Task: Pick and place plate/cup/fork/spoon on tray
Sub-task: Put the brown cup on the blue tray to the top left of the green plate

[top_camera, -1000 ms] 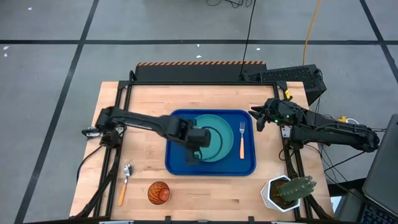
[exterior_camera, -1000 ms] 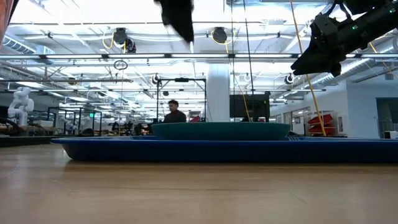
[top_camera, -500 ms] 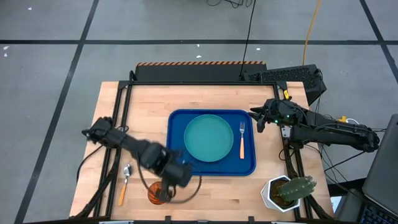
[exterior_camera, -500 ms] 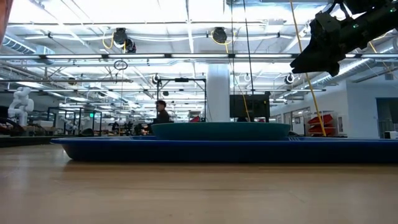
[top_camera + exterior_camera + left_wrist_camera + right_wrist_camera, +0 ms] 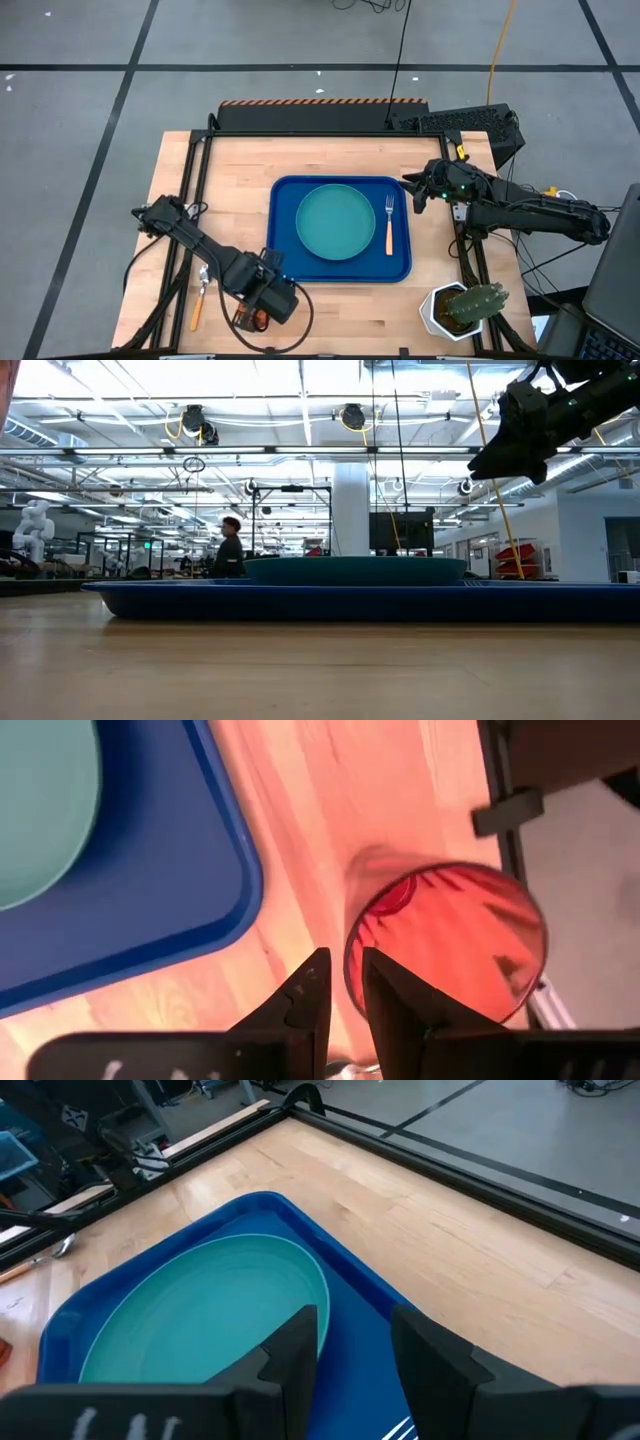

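The high camera is looking straight down on the whole bench (image 5: 240, 160), with the tray (image 5: 280, 262) sitting central. The low camera is sitting at bench height, facing level across the wood toward the tray's long rim and the hall behind it. The left wrist camera is hanging close over the cup (image 5: 445, 940) at the tray's 7 o'clock corner. The right wrist camera is peering from about 3 o'clock across the plate (image 5: 210, 1315). All four views are sharing the tray.

A white pot with a cactus (image 5: 462, 308) stood at the wooden table's (image 5: 240, 160) front right corner. Beyond the table, a person (image 5: 229, 550) walked in the room.
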